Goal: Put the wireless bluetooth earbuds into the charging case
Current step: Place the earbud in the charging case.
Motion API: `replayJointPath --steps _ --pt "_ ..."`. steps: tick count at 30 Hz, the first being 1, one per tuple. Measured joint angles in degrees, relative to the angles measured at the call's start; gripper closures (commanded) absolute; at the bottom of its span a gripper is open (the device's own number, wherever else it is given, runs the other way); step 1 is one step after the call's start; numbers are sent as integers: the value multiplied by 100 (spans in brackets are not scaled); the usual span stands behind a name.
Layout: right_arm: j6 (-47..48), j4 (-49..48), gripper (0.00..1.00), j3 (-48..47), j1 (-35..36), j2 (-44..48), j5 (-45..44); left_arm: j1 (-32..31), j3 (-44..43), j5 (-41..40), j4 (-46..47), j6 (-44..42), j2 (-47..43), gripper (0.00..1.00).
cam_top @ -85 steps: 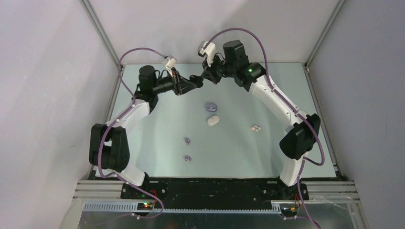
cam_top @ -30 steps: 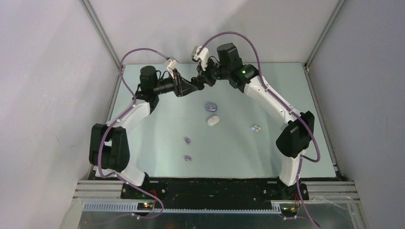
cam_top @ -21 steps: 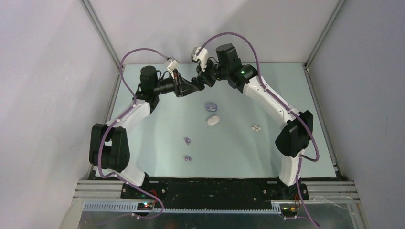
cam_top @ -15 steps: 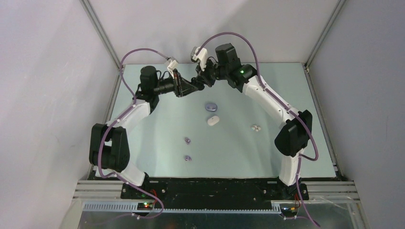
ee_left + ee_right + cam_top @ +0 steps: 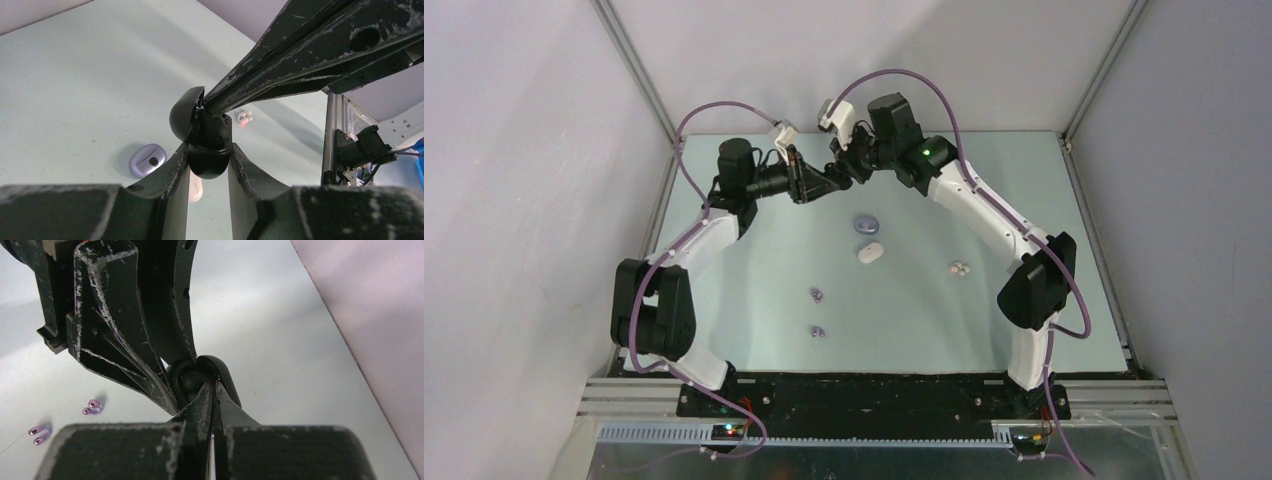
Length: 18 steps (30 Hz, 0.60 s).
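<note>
Well along — glossy black charging case, open, clamped in left fingers; right fingers pinched shut inside — lavender earbuds, white-pink earbuds lying loose.

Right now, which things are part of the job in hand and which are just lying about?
In hand: black case, lid open, clamped in left gripper; right gripper, shut, tips at its opening.
Lying about: lavender case; white case; lavender buds; white-pink buds.
</note>
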<state>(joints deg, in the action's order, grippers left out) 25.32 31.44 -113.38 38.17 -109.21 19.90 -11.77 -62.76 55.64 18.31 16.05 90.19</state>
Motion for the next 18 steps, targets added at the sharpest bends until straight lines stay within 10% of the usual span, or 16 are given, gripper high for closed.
replayJointPath --steps 18 --pt "-17 153 87 -76 -15 0 33 -7 0 4 -7 0 2 100"
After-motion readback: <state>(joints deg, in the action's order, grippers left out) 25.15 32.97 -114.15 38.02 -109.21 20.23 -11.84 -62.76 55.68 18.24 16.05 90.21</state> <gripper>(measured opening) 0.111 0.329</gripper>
